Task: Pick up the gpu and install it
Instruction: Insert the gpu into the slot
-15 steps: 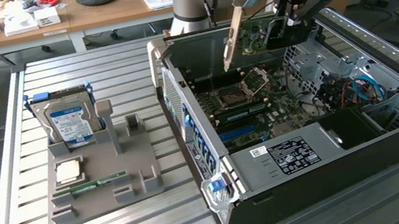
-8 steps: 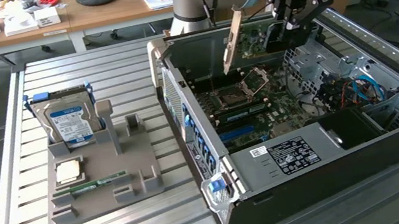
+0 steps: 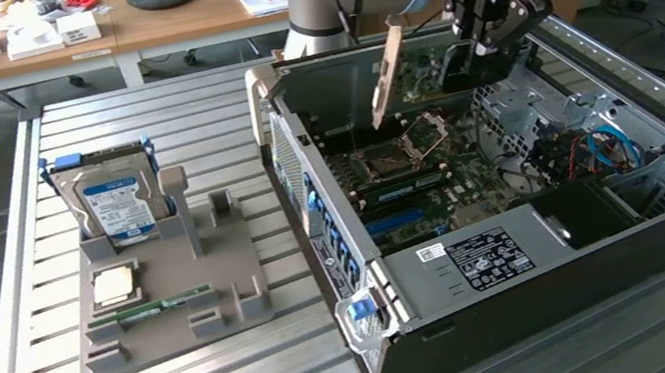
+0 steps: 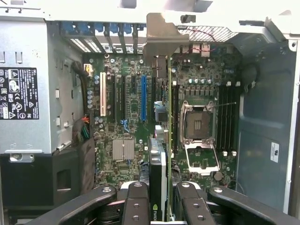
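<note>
One gripper [image 3: 488,27] hangs over the open computer case [image 3: 570,309], jaws closed on the gpu [image 3: 466,73], held edge-on above the motherboard. Pick-up looks done and installation is in hand; seating calls for squaring the card's edge over the blue slot [image 4: 144,97].

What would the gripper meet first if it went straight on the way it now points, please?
Probably the motherboard: the gpu held in the gripper leads, heading between the blue slot and the CPU socket, though depth is unclear.
</note>
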Motion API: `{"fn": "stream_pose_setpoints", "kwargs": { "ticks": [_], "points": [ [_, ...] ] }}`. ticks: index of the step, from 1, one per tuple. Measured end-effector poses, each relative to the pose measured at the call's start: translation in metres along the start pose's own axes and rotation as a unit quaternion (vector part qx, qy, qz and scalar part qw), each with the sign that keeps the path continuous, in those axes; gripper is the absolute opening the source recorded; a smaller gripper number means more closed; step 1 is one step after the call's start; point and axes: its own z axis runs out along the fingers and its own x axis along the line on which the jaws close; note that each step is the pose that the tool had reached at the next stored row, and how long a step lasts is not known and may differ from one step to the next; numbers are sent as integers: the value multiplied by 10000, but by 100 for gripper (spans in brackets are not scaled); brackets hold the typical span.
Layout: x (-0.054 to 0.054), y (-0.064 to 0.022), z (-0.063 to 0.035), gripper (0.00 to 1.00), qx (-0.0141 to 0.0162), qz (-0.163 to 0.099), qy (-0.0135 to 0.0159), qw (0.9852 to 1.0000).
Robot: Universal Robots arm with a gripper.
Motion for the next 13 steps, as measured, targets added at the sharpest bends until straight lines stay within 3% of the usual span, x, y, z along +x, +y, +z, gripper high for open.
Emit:
{"fn": "stream_pose_setpoints", "kwargs": {
  "ticks": [13],
  "points": [
    [13,6,184,27,19,-110,-2,9999]
  ]
}}
